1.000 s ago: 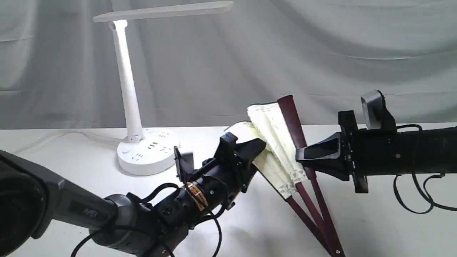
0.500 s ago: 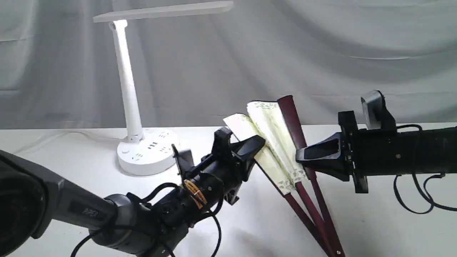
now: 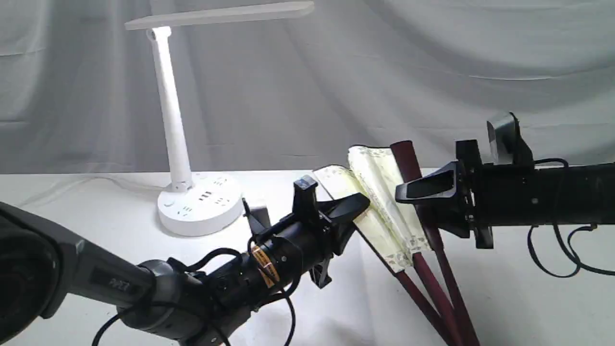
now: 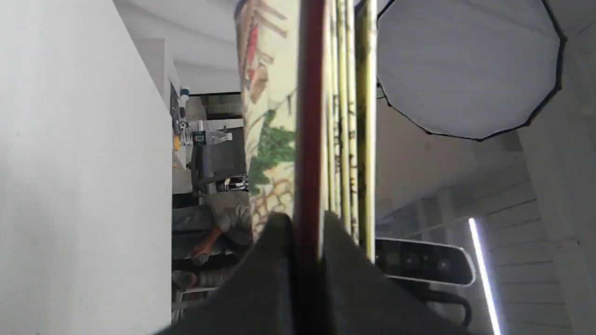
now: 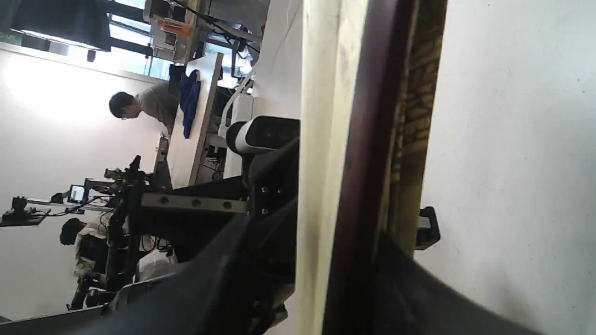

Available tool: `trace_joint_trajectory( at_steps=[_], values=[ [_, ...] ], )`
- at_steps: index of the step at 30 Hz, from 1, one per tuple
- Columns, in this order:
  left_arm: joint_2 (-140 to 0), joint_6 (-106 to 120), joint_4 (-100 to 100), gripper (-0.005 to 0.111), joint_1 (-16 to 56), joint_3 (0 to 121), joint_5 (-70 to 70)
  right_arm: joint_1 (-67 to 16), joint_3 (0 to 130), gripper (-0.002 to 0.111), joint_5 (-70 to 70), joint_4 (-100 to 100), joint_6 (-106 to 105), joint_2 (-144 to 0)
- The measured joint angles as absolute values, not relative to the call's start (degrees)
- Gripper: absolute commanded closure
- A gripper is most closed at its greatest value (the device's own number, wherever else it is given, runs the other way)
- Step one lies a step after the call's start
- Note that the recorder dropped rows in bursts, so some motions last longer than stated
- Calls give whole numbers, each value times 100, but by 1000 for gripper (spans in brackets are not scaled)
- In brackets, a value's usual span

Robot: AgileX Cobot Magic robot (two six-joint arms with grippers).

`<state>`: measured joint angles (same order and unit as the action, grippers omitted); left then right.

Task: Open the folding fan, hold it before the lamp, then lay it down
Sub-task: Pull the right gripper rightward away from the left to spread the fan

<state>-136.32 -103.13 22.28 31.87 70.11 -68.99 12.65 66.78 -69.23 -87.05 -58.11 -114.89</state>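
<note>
**A:** Where's the fan (image 3: 379, 202)?

**B:** Up off the tabletop (image 3: 96, 202), right of its middle, between both claws. Its long axis leans, with the pivot end down by the near edge and the leaf end up, tipped toward the left edge. Only a few pleats are spread.

**A:** And the claws?

**B:** The left claw (image 3: 358, 211) is pinched narrow on the left guard. The right claw (image 3: 408, 206) straddles the right guard; whether it bites, I cannot tell.

**A:** Which way does it open?

**B:** I'd judge the left guard swings toward the left edge. The lamp (image 3: 166, 105) stands that way, by the far edge, and the left claw is nearer it.

**A:** Count?

**B:** One fan, one lamp, two claws.
</note>
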Motion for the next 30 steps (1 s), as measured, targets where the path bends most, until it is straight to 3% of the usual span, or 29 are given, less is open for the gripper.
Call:
trace_joint_trajectory(
  at_steps=[10, 18, 30],
  values=[
    [-13632, -10658, 2882, 107, 2803, 7011, -7007, 1265, 6786, 80, -6809, -8669, -5868, -11489],
    [-13632, -10697, 2949, 107, 2803, 7011, -7011, 1265, 6786, 107, -6750, -8669, -6068, -11489],
    [-13632, -10636, 2924, 107, 2803, 7011, -7011, 1370, 6786, 108, -6725, -8668, -6043, -11489]
  ],
)
